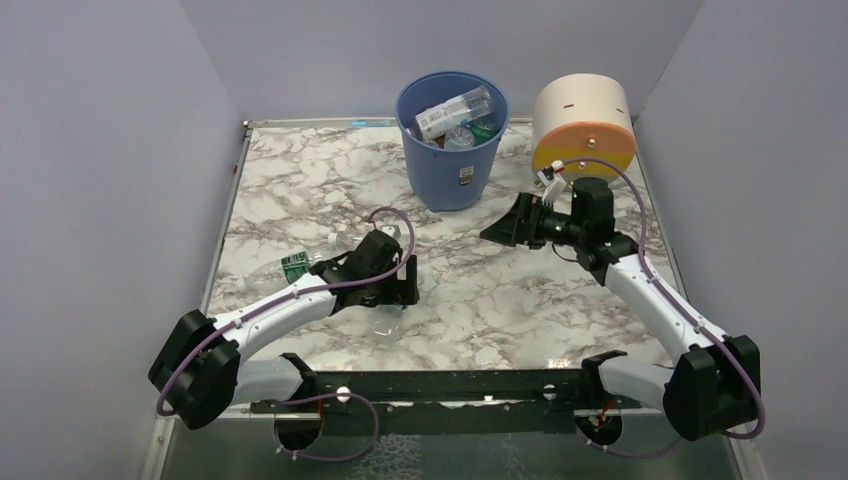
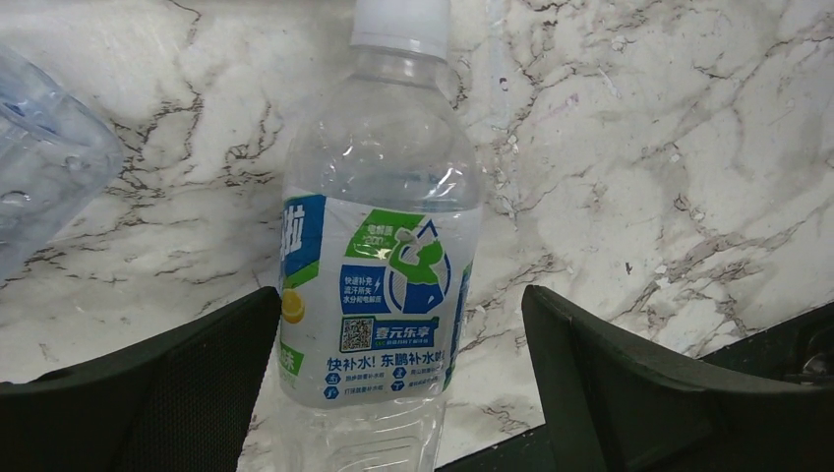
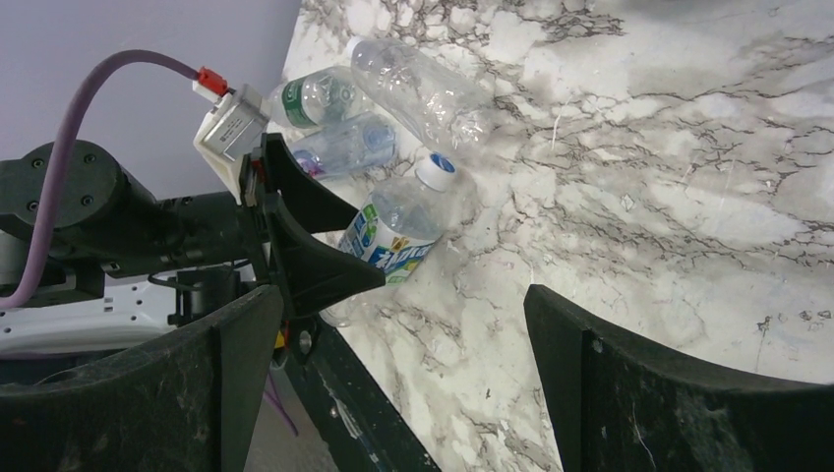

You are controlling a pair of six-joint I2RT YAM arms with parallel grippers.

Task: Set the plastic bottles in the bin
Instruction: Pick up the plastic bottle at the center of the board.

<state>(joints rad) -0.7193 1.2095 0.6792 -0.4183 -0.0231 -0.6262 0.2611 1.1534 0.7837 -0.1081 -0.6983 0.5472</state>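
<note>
- Top view: your blue bin [image 1: 450,175] stands at the far side of the marble table [image 1: 500,290], just beside a cream drum [image 1: 583,125] on its right. A few bottles [image 1: 455,113] are lying inside it. Your left gripper [image 1: 400,288] sits low over the table on the left side, and a green-label bottle [image 1: 296,266] lies just behind that arm. Your right gripper [image 1: 505,222] hangs in front of the drum, near the bin.
- Left wrist view: your jaws are spread wide and not gripping anything. A white-cap bottle [image 2: 379,285] with a blue-and-green label lies on the marble between them, cap pointing away. The right finger is clear of it. The left one sits right at its edge, and I can't tell if it touches. A second bottle [image 2: 44,187] pokes in at the left edge.
- Right wrist view: these jaws are wide open too, with only marble between them. You're looking across at the left gripper over the white-cap bottle. Behind it, close together near the table edge, lie the green-label bottle, a bluish bottle [image 3: 344,147] and a long clear bottle [image 3: 423,84].
</note>
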